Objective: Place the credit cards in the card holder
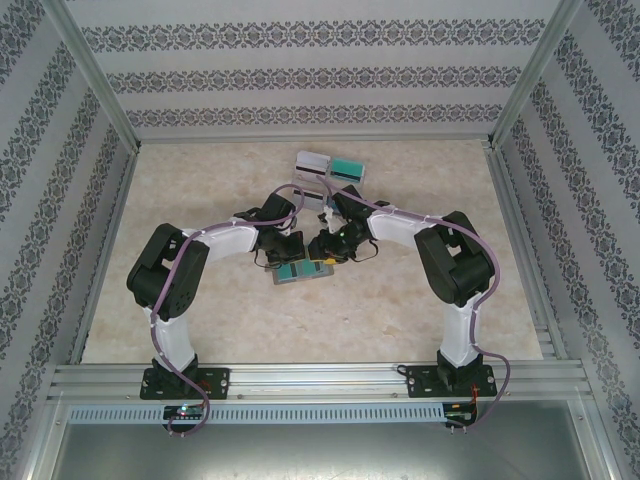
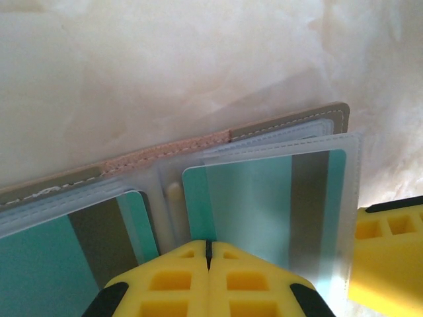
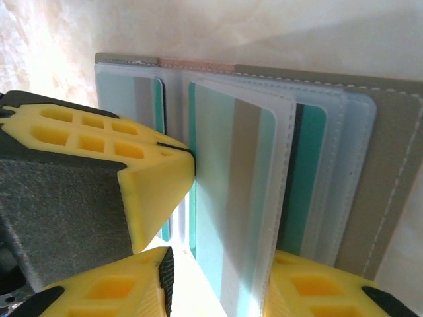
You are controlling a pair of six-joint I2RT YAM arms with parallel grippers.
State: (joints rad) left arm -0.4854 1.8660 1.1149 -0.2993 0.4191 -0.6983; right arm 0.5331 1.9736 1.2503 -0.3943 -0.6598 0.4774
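Observation:
The card holder (image 1: pixel 291 276) lies open on the table between both arms, grey cover (image 2: pixel 291 122) outside and clear sleeves inside. Teal credit cards with a grey stripe (image 2: pixel 258 198) sit in the sleeves on both sides of the spine. My left gripper (image 2: pixel 208 254) is shut, its yellow tips (image 3: pixel 155 175) pressing down on the holder beside the spine. My right gripper (image 3: pixel 218 287) is open and straddles one raised sleeve holding a teal card (image 3: pixel 228 198). The sleeve's edge touches the right finger (image 3: pixel 317 287), with a gap at the left finger.
A rack with white-grey and teal cards (image 1: pixel 328 170) stands farther back on the pale marbled table (image 1: pixel 200 310). Patterned walls and metal rails enclose the table on all sides. The right gripper's finger (image 2: pixel 390 244) sits just off the holder's right edge.

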